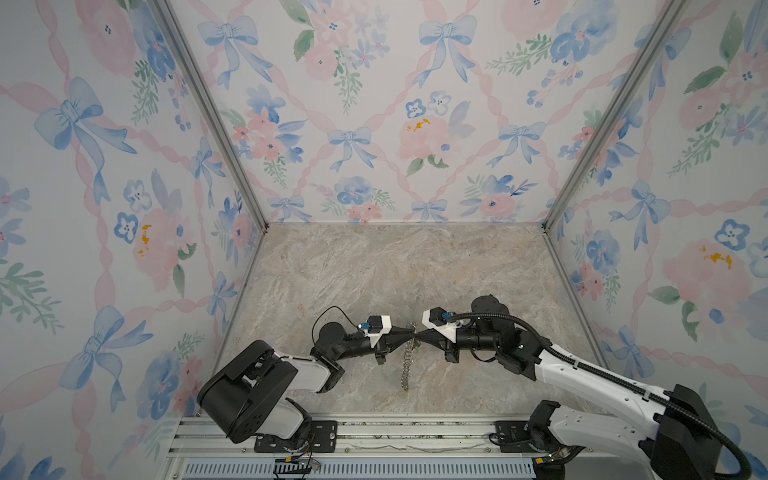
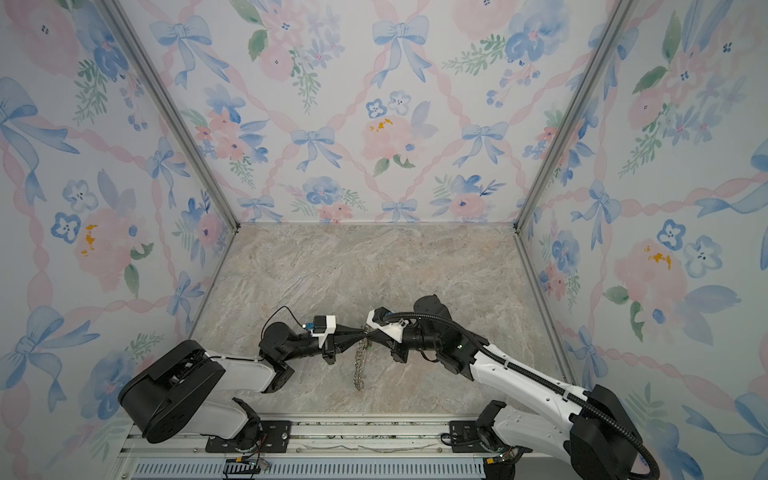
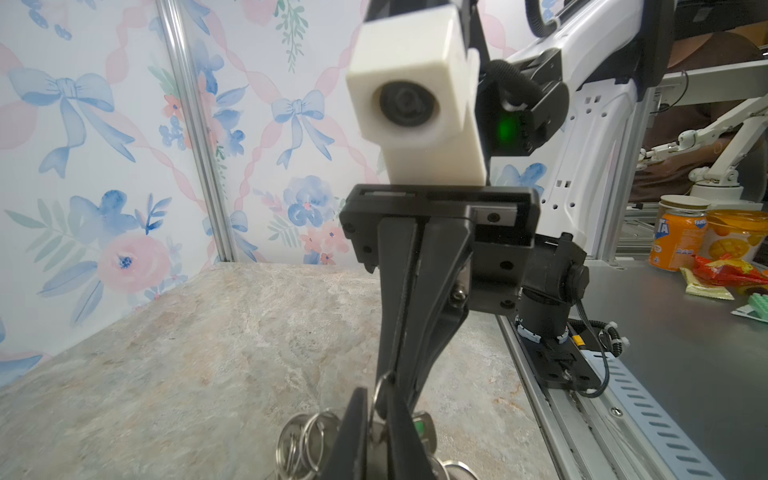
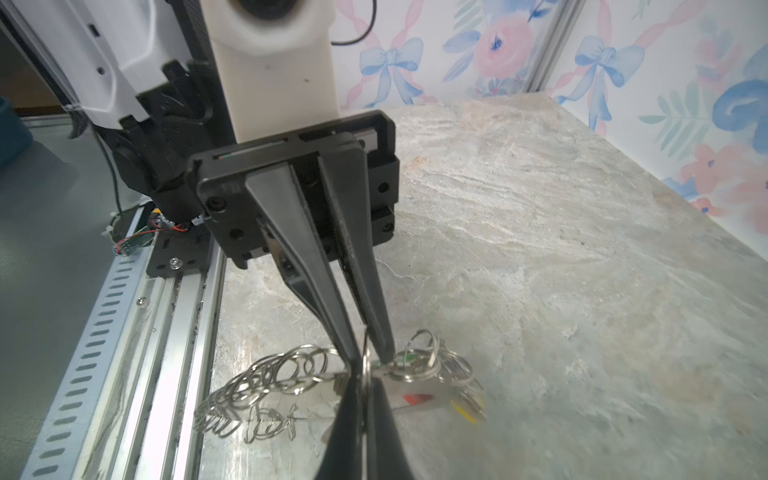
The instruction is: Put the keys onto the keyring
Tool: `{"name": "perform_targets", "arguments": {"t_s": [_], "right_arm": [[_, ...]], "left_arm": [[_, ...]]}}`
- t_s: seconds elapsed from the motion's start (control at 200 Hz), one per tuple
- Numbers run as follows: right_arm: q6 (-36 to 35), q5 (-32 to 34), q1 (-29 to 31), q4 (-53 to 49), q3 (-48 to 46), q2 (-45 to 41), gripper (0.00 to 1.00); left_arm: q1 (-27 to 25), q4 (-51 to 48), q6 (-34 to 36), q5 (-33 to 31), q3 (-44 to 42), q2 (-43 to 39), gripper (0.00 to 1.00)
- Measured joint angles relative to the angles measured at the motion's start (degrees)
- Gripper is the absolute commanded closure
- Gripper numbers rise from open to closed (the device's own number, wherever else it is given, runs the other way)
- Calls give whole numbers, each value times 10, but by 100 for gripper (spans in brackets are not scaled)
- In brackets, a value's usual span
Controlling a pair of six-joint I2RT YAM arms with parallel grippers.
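In both top views the keyring [image 1: 406,362] [image 2: 359,366] hangs chain-like over the table, and both grippers meet tip to tip at its top end. My left gripper [image 1: 411,331] [image 3: 375,388] stands slightly open, with one silver wire ring loose between its fingers. From the opposite side my right gripper [image 1: 420,332] [image 4: 364,378] is shut on that same ring. In the right wrist view a green key [image 4: 409,357], a red key [image 4: 415,399] and a yellow key [image 4: 464,410] hang bunched on rings just beyond the fingertips. The left wrist view shows only the green key [image 3: 419,427].
The marbled table [image 1: 374,270] is boxed in by flowered walls on three sides. An aluminium rail [image 1: 374,436] carrying both arm bases runs along its front edge. Beyond the rail stand an orange can [image 3: 675,241] and snack packets [image 3: 723,274].
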Motion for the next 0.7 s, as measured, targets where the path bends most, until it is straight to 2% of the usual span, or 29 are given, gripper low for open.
{"name": "perform_targets", "arguments": {"t_s": [0.055,0.17,0.35,0.495,0.7], "right_arm": [[-9,18,3,-27,15,2,100],[-37,116,44,-144,100,47,100],[-75,216,91,-255,178,100,100],[-96,246,97,-293,181,103,100],[-117,249,106,-322,191,104,100]], "left_arm": [[0,-18,16,-9,0,-10,78],[5,-106,42,-26,1,-56,76],[13,-163,57,-20,2,-71,74],[24,-183,57,1,2,-72,69],[35,-203,57,43,14,-67,69]]}}
